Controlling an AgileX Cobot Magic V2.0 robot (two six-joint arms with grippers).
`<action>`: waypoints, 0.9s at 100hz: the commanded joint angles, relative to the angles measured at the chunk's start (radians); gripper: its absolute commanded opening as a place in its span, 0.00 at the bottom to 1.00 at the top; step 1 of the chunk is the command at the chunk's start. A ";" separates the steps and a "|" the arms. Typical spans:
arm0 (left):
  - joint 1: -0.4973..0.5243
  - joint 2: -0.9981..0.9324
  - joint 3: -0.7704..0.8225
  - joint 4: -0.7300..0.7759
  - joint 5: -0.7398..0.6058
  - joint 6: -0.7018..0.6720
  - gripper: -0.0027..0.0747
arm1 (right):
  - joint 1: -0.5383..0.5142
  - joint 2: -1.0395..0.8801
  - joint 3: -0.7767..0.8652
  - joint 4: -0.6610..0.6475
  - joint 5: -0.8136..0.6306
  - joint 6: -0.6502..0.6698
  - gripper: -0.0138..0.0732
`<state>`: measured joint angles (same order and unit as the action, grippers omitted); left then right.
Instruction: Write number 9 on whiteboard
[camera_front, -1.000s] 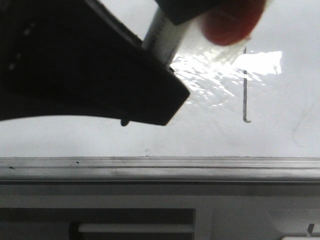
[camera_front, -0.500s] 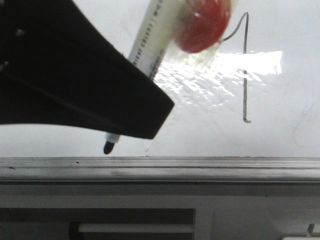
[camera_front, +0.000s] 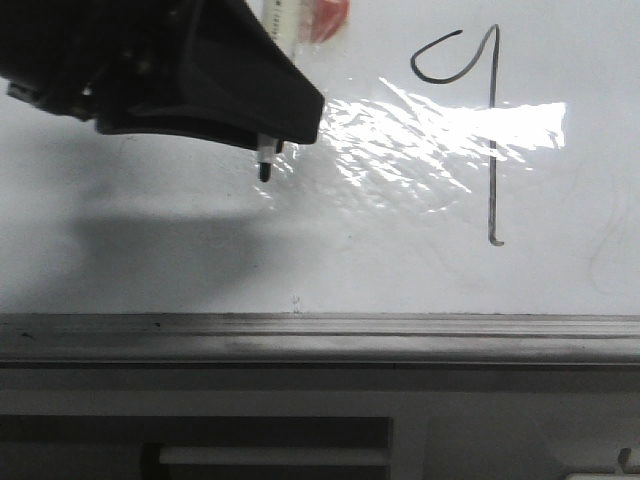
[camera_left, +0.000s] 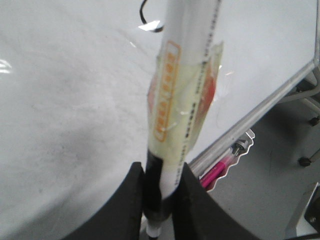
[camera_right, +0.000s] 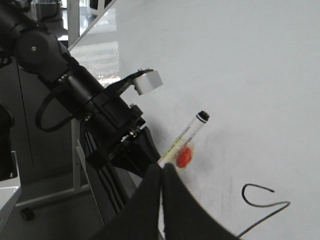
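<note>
Front view: left gripper (camera_front: 268, 135) pinches marker (camera_front: 265, 160) beside number 9 (camera_front: 470, 110); right gripper (camera_right: 162, 172) seemingly pressed together.

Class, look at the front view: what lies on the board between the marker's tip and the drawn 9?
Only bare whiteboard with a bright glare patch lies between the marker tip and the number 9, seen in the front view.

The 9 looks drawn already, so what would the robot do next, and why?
Probably draw the left gripper and its marker a little further from the whiteboard. The 9 shows a loop, stem and hook, and the tip already sits well left of it.
</note>
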<state>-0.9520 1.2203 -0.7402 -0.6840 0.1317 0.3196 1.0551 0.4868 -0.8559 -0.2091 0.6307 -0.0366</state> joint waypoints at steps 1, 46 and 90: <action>0.002 0.041 -0.082 -0.016 -0.082 -0.021 0.01 | -0.006 0.006 -0.025 -0.019 -0.059 0.011 0.09; 0.031 0.151 -0.179 0.028 -0.108 -0.021 0.01 | -0.006 0.006 -0.025 -0.019 -0.056 0.049 0.09; 0.175 0.159 -0.176 0.030 -0.063 -0.032 0.01 | -0.006 0.006 -0.025 -0.021 -0.034 0.054 0.09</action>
<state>-0.8155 1.3915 -0.8936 -0.6596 0.1441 0.2952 1.0551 0.4868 -0.8559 -0.2108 0.6609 0.0111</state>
